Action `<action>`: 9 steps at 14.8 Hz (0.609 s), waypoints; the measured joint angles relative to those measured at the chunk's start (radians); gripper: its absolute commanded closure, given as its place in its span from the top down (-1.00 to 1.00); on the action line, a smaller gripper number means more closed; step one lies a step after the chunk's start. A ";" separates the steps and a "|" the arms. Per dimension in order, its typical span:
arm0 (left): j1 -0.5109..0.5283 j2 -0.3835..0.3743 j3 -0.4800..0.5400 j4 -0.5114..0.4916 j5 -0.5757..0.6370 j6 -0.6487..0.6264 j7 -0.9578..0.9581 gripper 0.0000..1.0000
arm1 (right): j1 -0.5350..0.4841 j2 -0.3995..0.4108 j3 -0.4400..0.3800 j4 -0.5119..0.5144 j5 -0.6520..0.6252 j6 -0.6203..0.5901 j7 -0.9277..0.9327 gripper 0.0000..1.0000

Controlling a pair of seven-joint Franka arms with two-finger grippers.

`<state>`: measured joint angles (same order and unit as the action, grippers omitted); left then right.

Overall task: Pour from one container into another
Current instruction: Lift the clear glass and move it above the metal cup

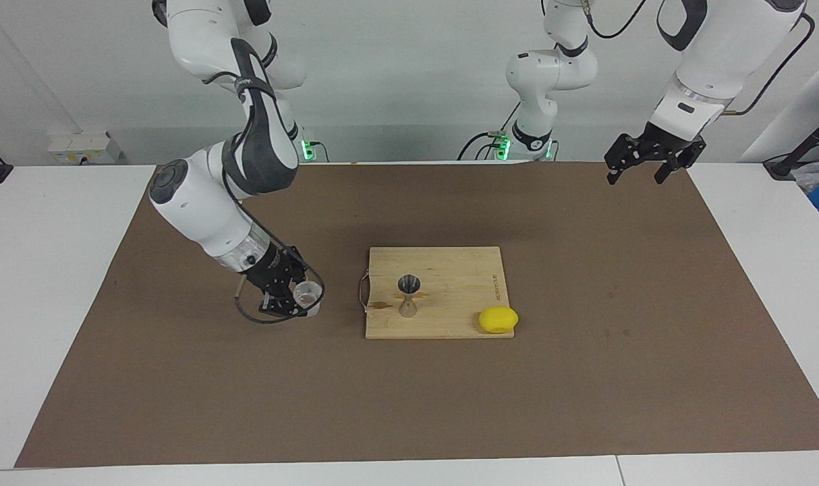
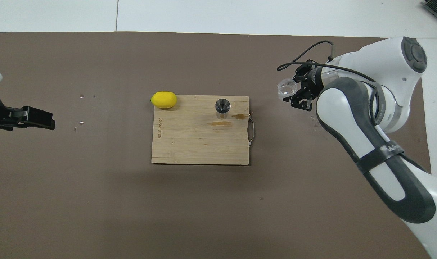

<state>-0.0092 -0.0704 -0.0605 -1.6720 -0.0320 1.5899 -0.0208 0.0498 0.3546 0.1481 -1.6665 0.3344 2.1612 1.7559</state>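
The clear glass cup (image 1: 308,294) sits upright between the fingers of my right gripper (image 1: 299,302), raised over the mat, beside the handle end of the cutting board (image 1: 450,270). It does not rest on the mat. It also shows in the overhead view (image 2: 286,87) with the right gripper (image 2: 293,94). The steel jigger (image 1: 409,295) stands upright on the board, apart from the cup; it shows in the overhead view (image 2: 222,107) too. My left gripper (image 1: 642,170) waits open and empty, raised over the mat at the left arm's end (image 2: 38,118).
A yellow lemon (image 1: 498,319) (image 2: 163,99) lies at the board's corner farthest from the robots, toward the left arm's end. The board (image 2: 200,140) has a metal handle (image 1: 363,291) facing the cup. A brown mat (image 1: 585,378) covers the table.
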 measured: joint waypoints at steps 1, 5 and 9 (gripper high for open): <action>-0.001 -0.001 0.000 0.000 0.000 0.001 0.000 1.00 | 0.024 0.005 0.000 0.018 -0.044 -0.005 0.040 -1.00; -0.011 -0.001 0.000 0.000 0.000 0.001 0.000 1.00 | 0.116 0.037 0.000 0.103 -0.135 -0.046 0.195 -1.00; -0.011 -0.001 0.006 0.000 0.000 0.001 0.000 1.00 | 0.171 0.065 0.000 0.170 -0.222 -0.081 0.277 -1.00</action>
<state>-0.0199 -0.0716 -0.0548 -1.6721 -0.0320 1.5910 -0.0208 0.2212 0.4197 0.1478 -1.4962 0.1124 2.0804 2.0334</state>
